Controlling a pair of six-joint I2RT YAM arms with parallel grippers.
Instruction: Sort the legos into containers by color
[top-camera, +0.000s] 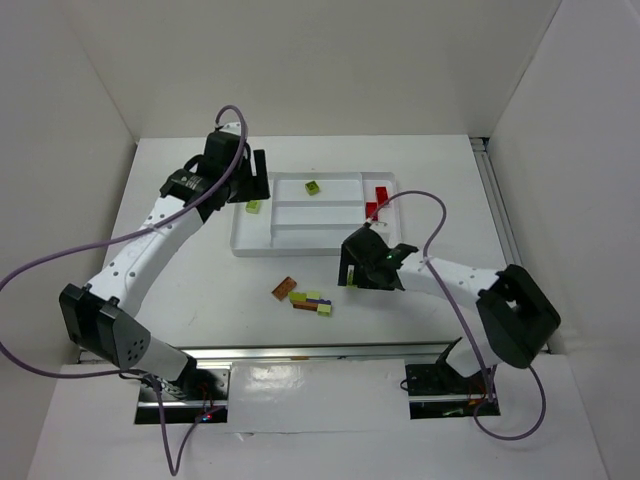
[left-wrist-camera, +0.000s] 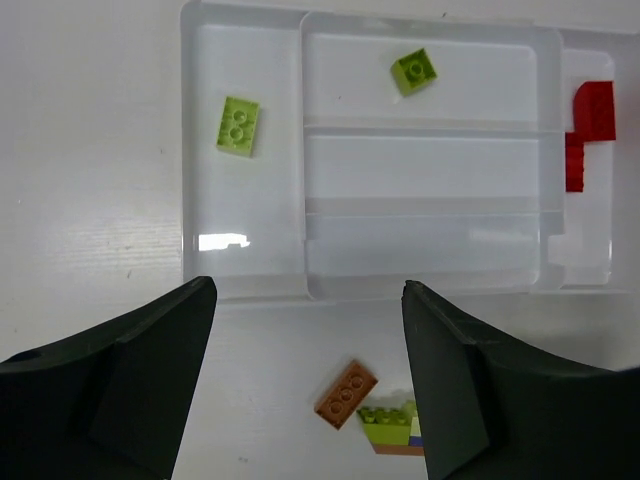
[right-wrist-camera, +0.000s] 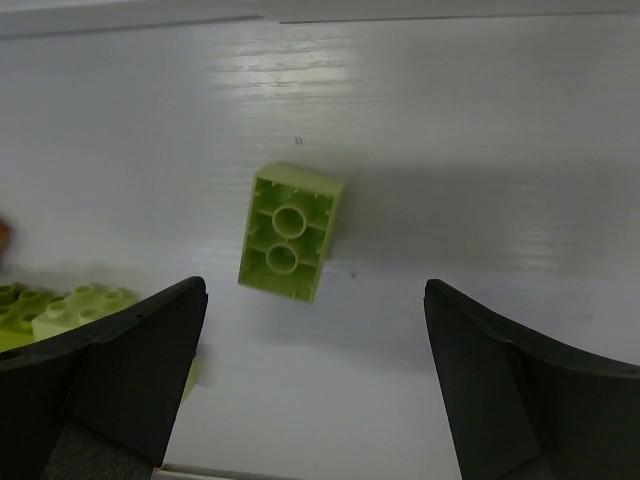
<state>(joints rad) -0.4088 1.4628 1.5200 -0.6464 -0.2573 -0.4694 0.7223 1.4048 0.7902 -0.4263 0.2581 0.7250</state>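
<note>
The white tray (top-camera: 320, 232) holds a lime brick (top-camera: 254, 206) in its left end section, another lime brick (top-camera: 313, 187) in the far long section, and red bricks (top-camera: 378, 202) in the right end section. My left gripper (top-camera: 252, 180) hovers open and empty over the tray's left end. In the left wrist view it (left-wrist-camera: 308, 292) looks down on the tray (left-wrist-camera: 420, 170), a brown-orange brick (left-wrist-camera: 346, 394) and a lime one (left-wrist-camera: 388, 424). My right gripper (top-camera: 352, 272) is low over the table, open (right-wrist-camera: 315, 290). An upside-down lime brick (right-wrist-camera: 291, 231) lies just beyond its fingertips, untouched.
A small pile lies on the table in front of the tray: a brown-orange brick (top-camera: 285, 287), lime bricks (top-camera: 298, 296) and a purple piece (top-camera: 316, 297). More lime bricks (right-wrist-camera: 60, 305) show left of the right gripper. White walls enclose the table.
</note>
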